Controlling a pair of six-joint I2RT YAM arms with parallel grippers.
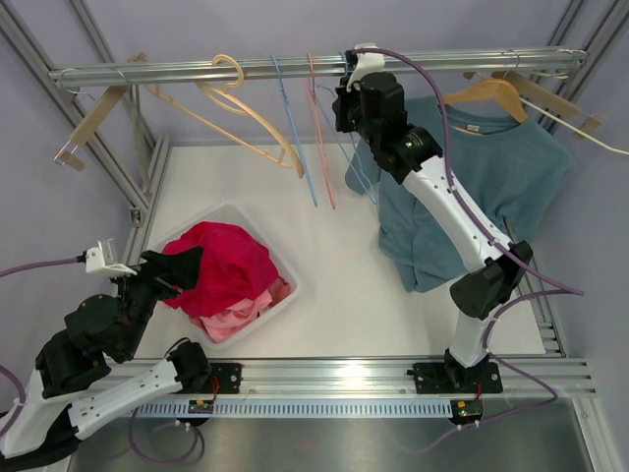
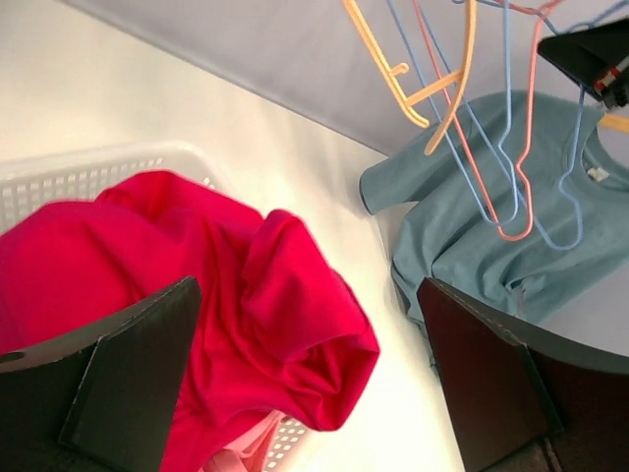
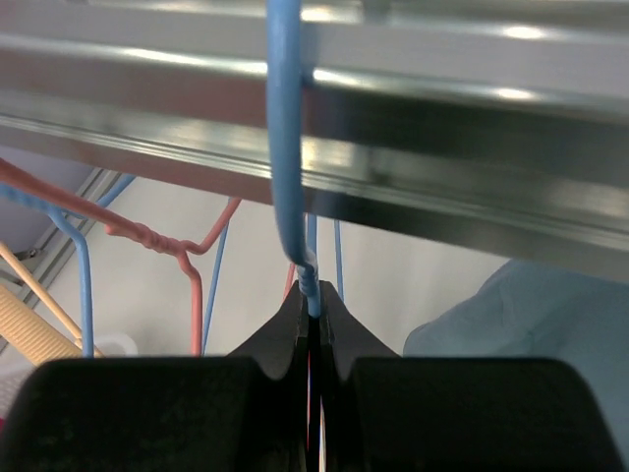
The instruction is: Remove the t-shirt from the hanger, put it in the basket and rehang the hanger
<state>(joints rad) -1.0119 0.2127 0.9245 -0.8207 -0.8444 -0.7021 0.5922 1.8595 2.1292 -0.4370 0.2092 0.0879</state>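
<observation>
A teal t-shirt (image 1: 501,177) hangs on a wooden hanger (image 1: 488,93) at the right end of the metal rail (image 1: 197,71). It also shows in the left wrist view (image 2: 491,236). My right gripper (image 1: 356,79) is up at the rail, left of the teal shirt. In the right wrist view the right gripper (image 3: 313,300) is shut on the neck of a blue wire hanger (image 3: 285,147) hooked over the rail (image 3: 442,88). My left gripper (image 1: 162,270) is open and empty well above a red t-shirt (image 2: 197,265) lying in a white basket (image 2: 79,177).
Bare hangers hang on the rail: wooden ones (image 1: 93,118) at the left, a tan one (image 1: 246,108), blue (image 1: 293,128) and pink (image 1: 319,128) wire ones. Pink cloth (image 1: 236,315) lies under the red shirt in the basket (image 1: 221,214). Frame posts stand at both sides.
</observation>
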